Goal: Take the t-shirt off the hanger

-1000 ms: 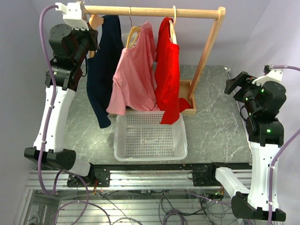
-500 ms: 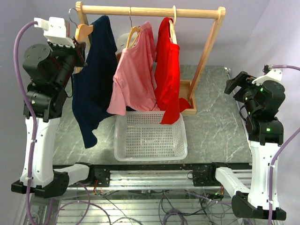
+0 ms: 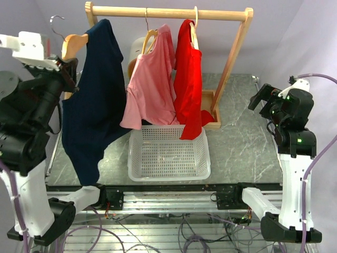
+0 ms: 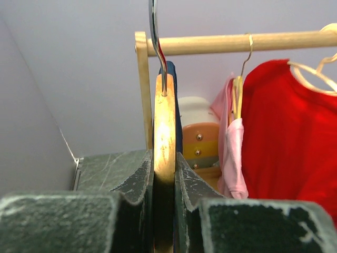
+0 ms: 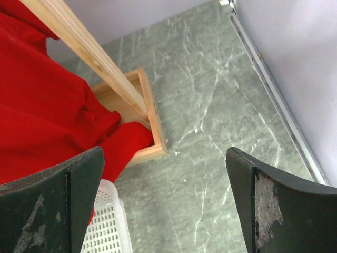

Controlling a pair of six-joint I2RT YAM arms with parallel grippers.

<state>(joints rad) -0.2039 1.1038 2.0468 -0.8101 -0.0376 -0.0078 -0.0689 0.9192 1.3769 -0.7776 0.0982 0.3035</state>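
Observation:
My left gripper [image 3: 67, 66] is shut on a wooden hanger [image 3: 73, 43] that carries a navy t-shirt [image 3: 89, 105]. The hanger is off the wooden rail [image 3: 168, 11] and held up at the far left; its metal hook [image 3: 55, 21] points up, free in the air. In the left wrist view the hanger [image 4: 164, 126] stands edge-on between my fingers. The shirt hangs down to the table's front edge. My right gripper [image 3: 261, 98] is open and empty at the right, above the table.
A pink t-shirt [image 3: 152, 84] and a red t-shirt [image 3: 188, 79] hang on the rail. A white basket [image 3: 168, 154] stands under them. The rack's slanted post [image 3: 231, 63] and wooden base [image 3: 210, 110] stand at the back right.
My left arm has swung left and toward the camera, carrying the hanger and navy t-shirt off the rail. The right gripper has barely shifted.

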